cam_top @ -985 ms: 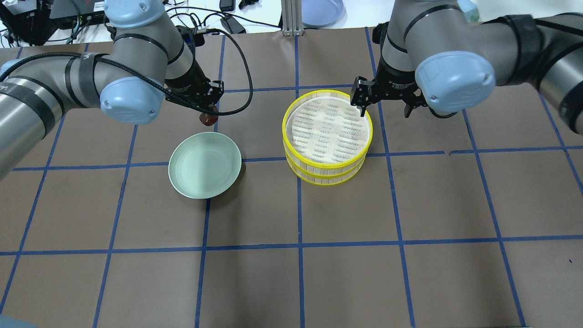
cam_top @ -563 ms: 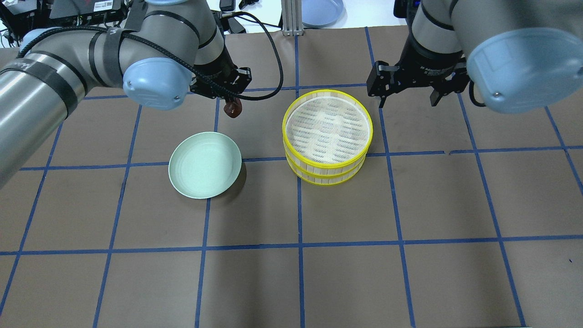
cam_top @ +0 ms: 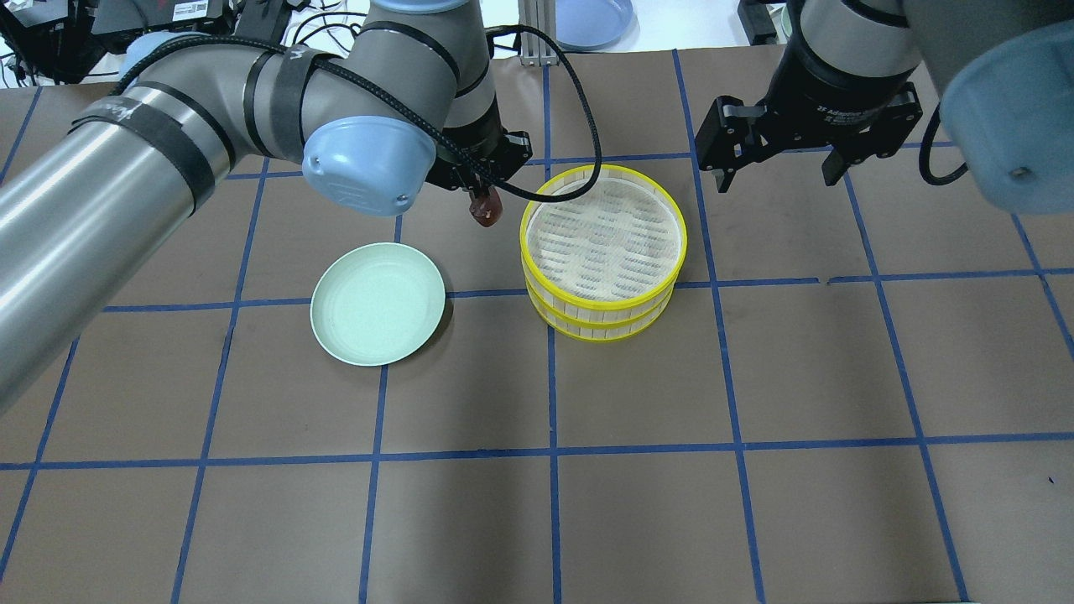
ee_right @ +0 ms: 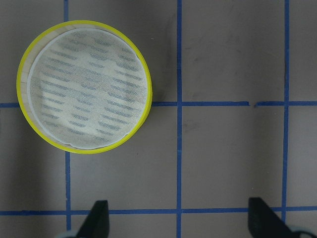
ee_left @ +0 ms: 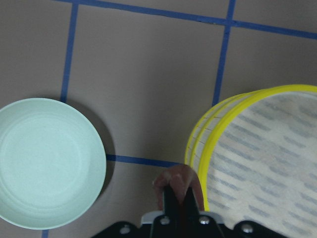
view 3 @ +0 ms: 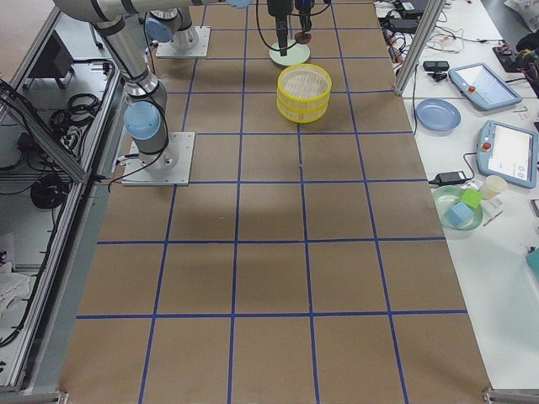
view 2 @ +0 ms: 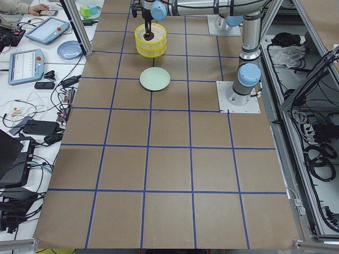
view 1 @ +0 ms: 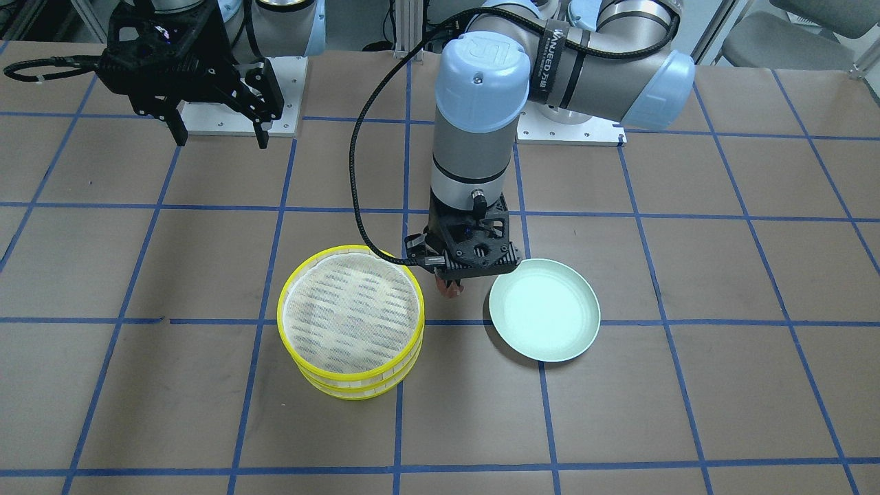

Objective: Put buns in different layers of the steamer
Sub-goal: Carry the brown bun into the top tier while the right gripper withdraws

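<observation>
The steamer (cam_top: 603,252) stands as a two-tier stack of yellow-rimmed trays; the top layer's mesh floor (cam_top: 602,236) is bare. It also shows in the front view (view 1: 350,320), the left wrist view (ee_left: 257,153) and the right wrist view (ee_right: 84,87). My left gripper (cam_top: 484,205) is shut on the dark reddish-brown bun (cam_top: 484,210), held in the air just left of the steamer's rim; the bun shows in the front view (view 1: 450,289) and the left wrist view (ee_left: 178,186). My right gripper (cam_top: 780,172) is open and empty, raised behind and right of the steamer. The pale cream bun is not visible.
An empty pale green plate (cam_top: 377,303) lies left of the steamer, also in the front view (view 1: 544,309) and left wrist view (ee_left: 47,161). The table is brown paper with a blue tape grid. The left arm's black cable (cam_top: 579,101) loops over the steamer's back edge.
My left gripper has carried the brown bun rightward, from behind the plate to just beside the steamer's left rim. My right gripper has risen and drawn back from the steamer's rim.
</observation>
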Controlling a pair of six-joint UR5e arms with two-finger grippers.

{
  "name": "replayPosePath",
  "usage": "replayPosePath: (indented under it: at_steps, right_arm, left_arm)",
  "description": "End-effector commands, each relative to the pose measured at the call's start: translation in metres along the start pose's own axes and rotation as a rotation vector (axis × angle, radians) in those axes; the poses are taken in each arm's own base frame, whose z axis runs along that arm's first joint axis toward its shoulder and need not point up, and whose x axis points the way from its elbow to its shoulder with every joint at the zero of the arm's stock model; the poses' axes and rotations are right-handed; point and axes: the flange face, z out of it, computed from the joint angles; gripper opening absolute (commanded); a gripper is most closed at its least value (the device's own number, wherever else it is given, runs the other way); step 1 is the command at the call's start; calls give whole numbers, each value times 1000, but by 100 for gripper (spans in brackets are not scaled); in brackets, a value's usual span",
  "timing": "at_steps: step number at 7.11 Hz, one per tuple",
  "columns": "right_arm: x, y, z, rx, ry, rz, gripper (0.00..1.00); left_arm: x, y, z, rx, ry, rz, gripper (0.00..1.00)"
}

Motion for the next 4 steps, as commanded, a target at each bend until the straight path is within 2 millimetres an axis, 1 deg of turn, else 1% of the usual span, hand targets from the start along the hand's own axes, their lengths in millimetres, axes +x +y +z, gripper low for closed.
replayPosePath:
  at_steps: [1, 2, 3, 4]
  right_arm:
    - [0, 0, 0, 0, -1, 2, 100]
    - [0, -2, -3, 14, -5, 17, 100]
    - [10, -8, -3, 12, -19, 49, 100]
    - [29, -19, -17, 22, -71, 102, 100]
  left_arm:
    - [14, 1, 14, -39, 53, -4, 5]
    - [27, 4, 26, -52, 82, 1, 5]
    - [38, 8, 35, -59, 93, 9, 5]
    - [49, 9, 41, -55, 118, 20, 6]
